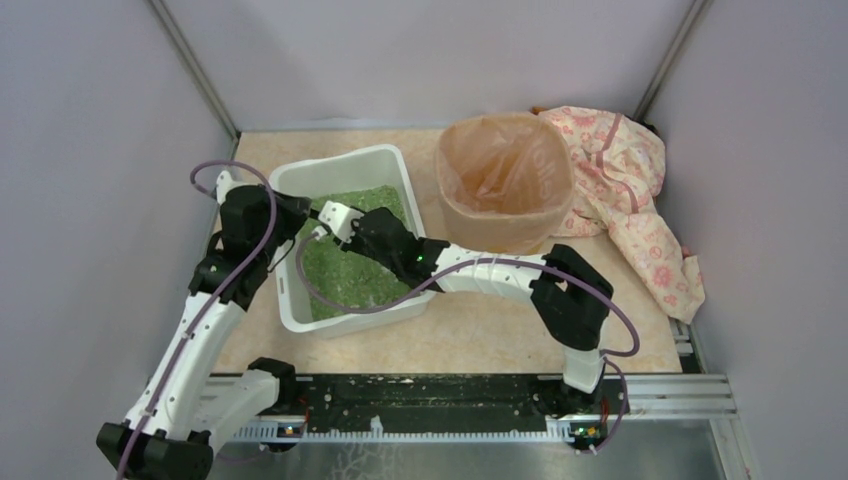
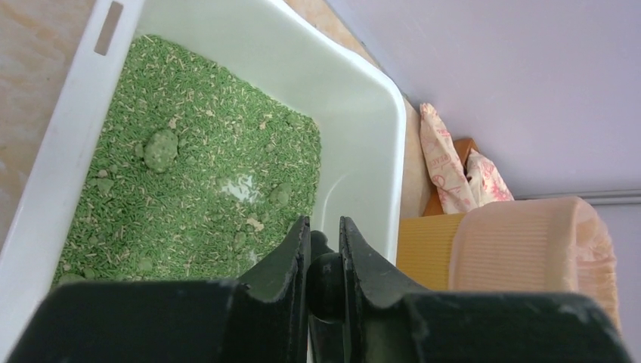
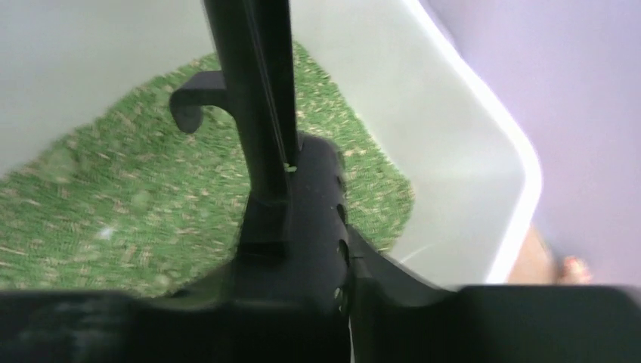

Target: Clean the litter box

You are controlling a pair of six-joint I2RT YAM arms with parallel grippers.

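Over the litter box point(image 1: 345, 162), the blurred right hand point(image 3: 295, 181) is pinching a black scoop handle point(image 3: 246, 76), head cut off; the left hand point(image 2: 323, 227) is clamping a dark rod point(image 2: 326, 278).

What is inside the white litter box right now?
Green litter with a few clumps covers the litter box floor. The right end effector holds a black tool above it. The tool's head and the litter under the arm are hidden.
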